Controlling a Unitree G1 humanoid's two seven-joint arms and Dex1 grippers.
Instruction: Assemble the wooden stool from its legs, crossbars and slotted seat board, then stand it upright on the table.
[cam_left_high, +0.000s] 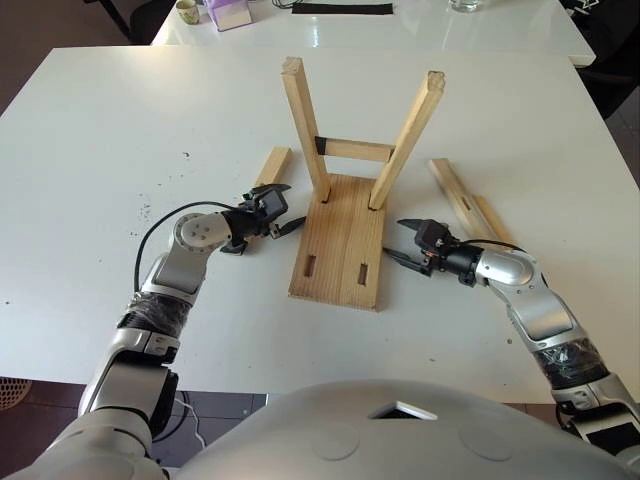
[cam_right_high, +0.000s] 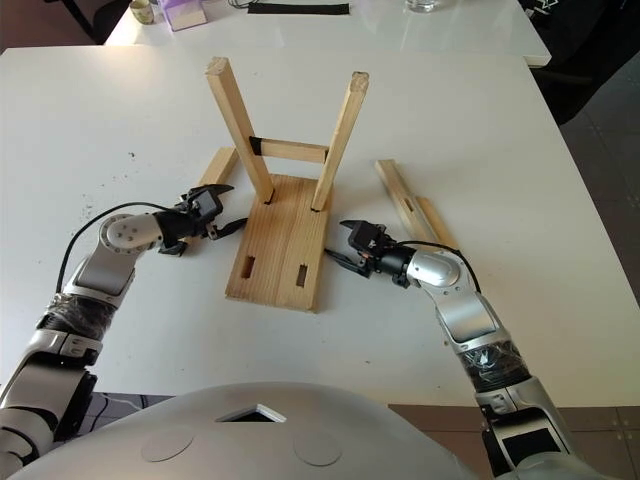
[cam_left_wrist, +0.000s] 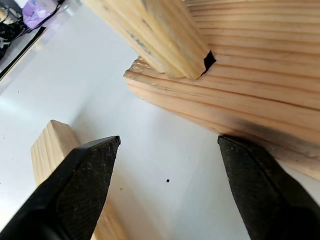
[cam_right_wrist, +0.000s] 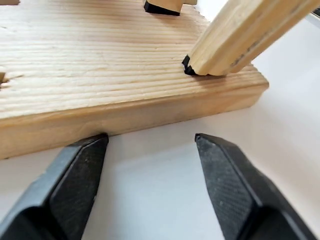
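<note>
Two legs (cam_left_high: 305, 125) lean up from the far slots of the seat board (cam_left_high: 340, 245), which lies flat mid-table (cam_left_high: 120, 130), with a crossbar (cam_left_high: 357, 150) joining them. The two near slots (cam_left_high: 310, 266) are empty. The wood is pale, straight-grained and square-cut. Both forearms lie low, bent inward. The left gripper (cam_left_high: 287, 207) is just beside the board's left edge and the right gripper (cam_left_high: 398, 241) is at its right edge, each with fingers apart. Loose sticks (cam_left_high: 455, 195) lie on either side.
</note>
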